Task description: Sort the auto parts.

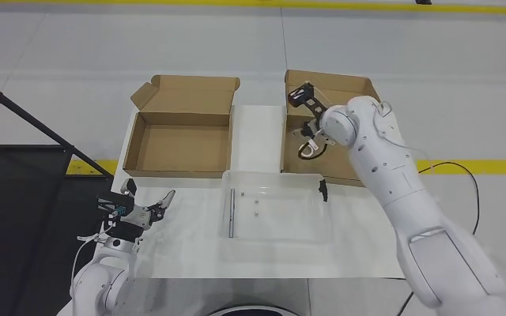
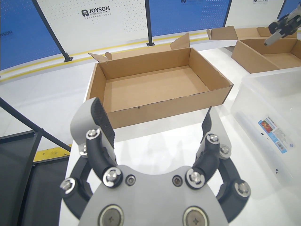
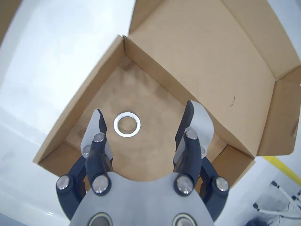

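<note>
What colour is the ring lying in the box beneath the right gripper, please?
Silvery white; the ring shows best in the right wrist view.

Bright, even light falls from overhead, and the white tabletop (image 1: 198, 245) throws it back; near my left fingers (image 2: 82, 121) it shows a glossy sheen. Shadows are soft: the left cardboard box (image 2: 160, 88) is only a little darker along its inner walls. The clear plastic bin (image 2: 265, 75) carries pale glints on its rim, and the metal ring (image 3: 127, 123) in the right cardboard box (image 3: 211, 55) gleams almost white. Both wrist views bend straight lines towards their edges: the black post (image 2: 46, 22) bows, and the box walls curve.
</note>
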{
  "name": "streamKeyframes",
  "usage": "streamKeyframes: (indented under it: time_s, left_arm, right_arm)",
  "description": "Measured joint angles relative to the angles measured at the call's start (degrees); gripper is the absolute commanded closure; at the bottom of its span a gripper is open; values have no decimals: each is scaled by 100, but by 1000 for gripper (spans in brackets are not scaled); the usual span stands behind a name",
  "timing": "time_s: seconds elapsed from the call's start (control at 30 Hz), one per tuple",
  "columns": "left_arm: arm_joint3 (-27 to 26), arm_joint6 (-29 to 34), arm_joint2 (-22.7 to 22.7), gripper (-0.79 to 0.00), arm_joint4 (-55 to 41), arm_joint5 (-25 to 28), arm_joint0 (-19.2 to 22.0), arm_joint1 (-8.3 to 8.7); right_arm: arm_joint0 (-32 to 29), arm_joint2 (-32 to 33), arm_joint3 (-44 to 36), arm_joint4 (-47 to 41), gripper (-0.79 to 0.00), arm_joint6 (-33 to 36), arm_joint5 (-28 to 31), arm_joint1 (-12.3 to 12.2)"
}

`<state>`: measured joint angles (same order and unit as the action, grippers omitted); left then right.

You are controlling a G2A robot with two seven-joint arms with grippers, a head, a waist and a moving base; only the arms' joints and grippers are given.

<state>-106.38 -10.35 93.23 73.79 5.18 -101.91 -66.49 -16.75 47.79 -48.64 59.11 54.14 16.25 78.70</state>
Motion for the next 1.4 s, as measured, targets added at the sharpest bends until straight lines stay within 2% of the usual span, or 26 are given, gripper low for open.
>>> streamKeyframes:
  time_s: [0.13, 0.3, 0.43, 0.47, 0.53, 0.9, 0.93, 0.97, 1.07, 1.23, 1.3, 1.4]
  left_arm:
    - [0, 0, 0, -785, 0, 0, 0, 0]
    - [0, 0, 0, -785, 0, 0, 0, 0]
    - [0, 0, 0, -785, 0, 0, 0, 0]
    - [0, 0, 0, -785, 0, 0, 0, 0]
    - [0, 0, 0, -785, 0, 0, 0, 0]
    - [0, 0, 0, -785, 0, 0, 0, 0]
    - [0, 0, 0, -785, 0, 0, 0, 0]
    - [0, 0, 0, -785, 0, 0, 0, 0]
    - [0, 0, 0, -785, 0, 0, 0, 0]
    - [0, 0, 0, -785, 0, 0, 0, 0]
    - [0, 0, 0, -785, 0, 0, 0, 0]
    - [0, 0, 0, -785, 0, 0, 0, 0]
  right_arm:
    - [-714, 604, -1613, 29, -643, 360, 371, -330]
    - [-1664, 1202, -3376, -322, -643, 747, 1095, -601]
    - [-2166, 1344, -4282, -975, -751, 1044, 2003, -721]
    - [-2229, 1339, -4386, -1148, -782, 1099, 2184, -741]
    - [-2320, 1307, -4546, -1355, -785, 1129, 2322, -790]
    - [-2350, 1286, -4561, -1301, -785, 1090, 2268, -798]
    - [-2422, 1237, -4602, -1259, -767, 979, 2325, -801]
    - [-2466, 1181, -4647, -1221, -702, 887, 2430, -805]
    - [-2490, 964, -4740, -1057, -591, 626, 2766, -825]
    - [-2374, 448, -4713, -852, -459, 354, 3036, -858]
    - [-2301, 281, -4634, -871, -431, 268, 3121, -869]
    - [-2179, 72, -4466, -936, -437, 192, 3197, -887]
